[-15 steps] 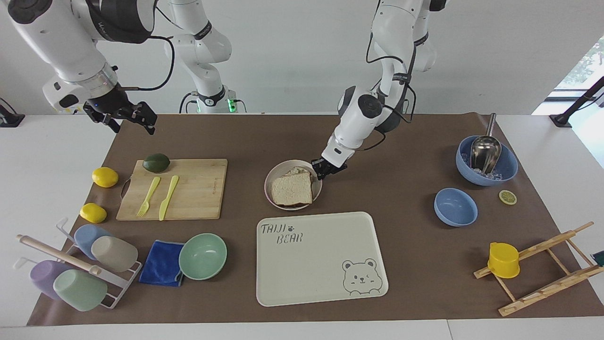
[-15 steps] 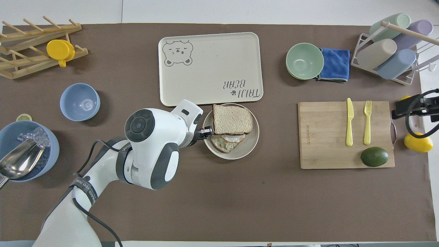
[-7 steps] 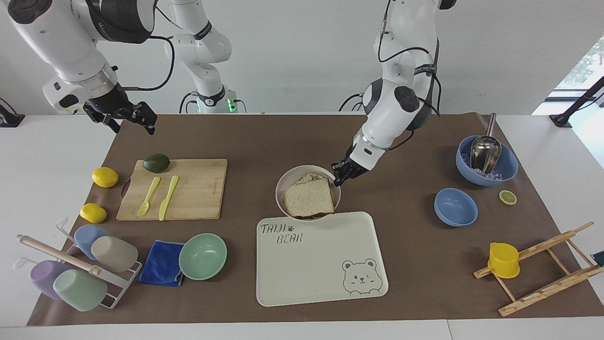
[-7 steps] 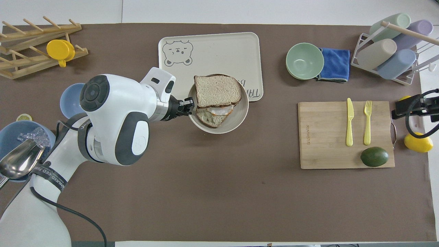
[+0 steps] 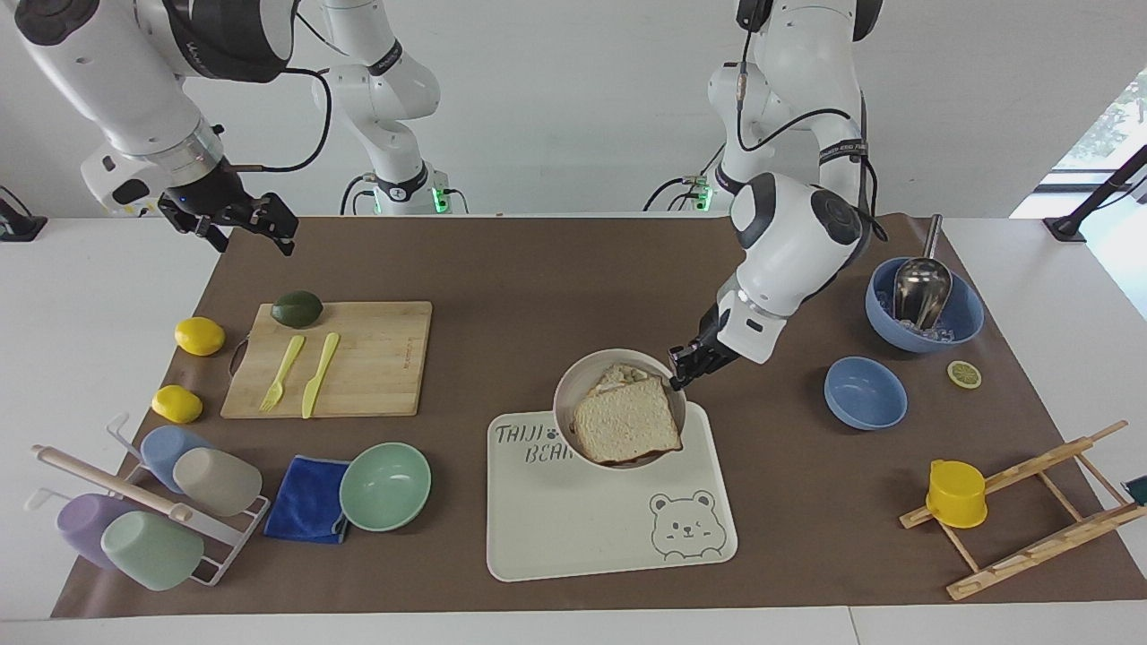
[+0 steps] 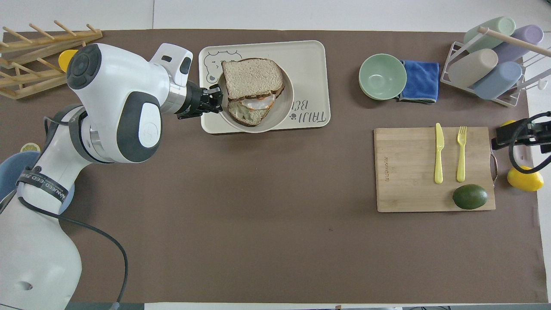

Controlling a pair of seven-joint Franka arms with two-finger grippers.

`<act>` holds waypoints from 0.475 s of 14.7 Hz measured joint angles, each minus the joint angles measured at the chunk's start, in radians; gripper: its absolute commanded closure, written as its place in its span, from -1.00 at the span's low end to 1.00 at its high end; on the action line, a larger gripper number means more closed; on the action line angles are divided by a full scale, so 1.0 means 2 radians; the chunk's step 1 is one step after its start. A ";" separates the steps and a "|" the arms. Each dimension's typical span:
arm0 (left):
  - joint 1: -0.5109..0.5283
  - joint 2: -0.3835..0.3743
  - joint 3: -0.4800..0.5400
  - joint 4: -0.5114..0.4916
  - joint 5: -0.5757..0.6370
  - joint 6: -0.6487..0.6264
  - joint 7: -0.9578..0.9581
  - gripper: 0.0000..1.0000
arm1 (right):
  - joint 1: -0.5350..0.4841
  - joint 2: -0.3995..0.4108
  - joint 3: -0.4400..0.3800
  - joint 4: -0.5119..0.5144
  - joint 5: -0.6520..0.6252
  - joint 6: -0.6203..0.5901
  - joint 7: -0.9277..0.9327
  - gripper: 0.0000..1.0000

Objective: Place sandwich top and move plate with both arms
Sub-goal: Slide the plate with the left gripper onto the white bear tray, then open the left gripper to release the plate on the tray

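The left gripper (image 5: pixel 685 368) has its jaws shut on the rim of the plate (image 5: pixel 573 394), held over the bear tray (image 5: pixel 609 528). The sandwich top (image 5: pixel 625 420) lies on the plate, just beside those jaws. The right gripper (image 5: pixel 240 226) waits over the bench corner; its jaws are wide open.

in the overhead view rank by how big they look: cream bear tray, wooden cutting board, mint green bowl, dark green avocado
Largest to smallest in the overhead view:
1. cream rectangular bear tray
2. wooden cutting board, only slightly smaller than the tray
3. mint-green round bowl
4. dark green avocado
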State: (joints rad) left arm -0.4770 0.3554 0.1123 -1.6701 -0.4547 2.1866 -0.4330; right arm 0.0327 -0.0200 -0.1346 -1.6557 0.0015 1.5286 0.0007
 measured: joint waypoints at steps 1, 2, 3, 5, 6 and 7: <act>0.005 0.012 0.000 0.011 -0.002 -0.002 0.000 1.00 | 0.000 0.000 0.000 0.000 0.000 0.000 0.000 -1.00; 0.011 0.026 0.000 0.022 -0.005 -0.003 0.000 1.00 | 0.000 0.000 0.000 0.000 0.000 0.000 0.000 -1.00; 0.016 0.043 0.000 0.038 -0.011 -0.003 0.000 1.00 | 0.000 0.000 0.000 0.000 0.000 0.000 0.000 -1.00; 0.024 0.081 0.000 0.074 -0.021 -0.004 0.000 1.00 | 0.000 0.000 0.000 0.000 0.000 0.000 0.000 -1.00; 0.025 0.098 0.000 0.087 -0.021 -0.003 0.000 1.00 | 0.000 0.000 0.000 0.000 0.000 0.000 0.000 -1.00; 0.025 0.110 -0.001 0.095 -0.021 -0.001 0.000 1.00 | 0.000 0.000 0.000 0.000 0.000 0.000 0.000 -1.00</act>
State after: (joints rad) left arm -0.4276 0.5758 0.1112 -1.4793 -0.4972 2.1852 -0.4330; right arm 0.0327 -0.0200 -0.1346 -1.6558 0.0015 1.5286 0.0007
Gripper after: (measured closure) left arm 0.960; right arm 0.000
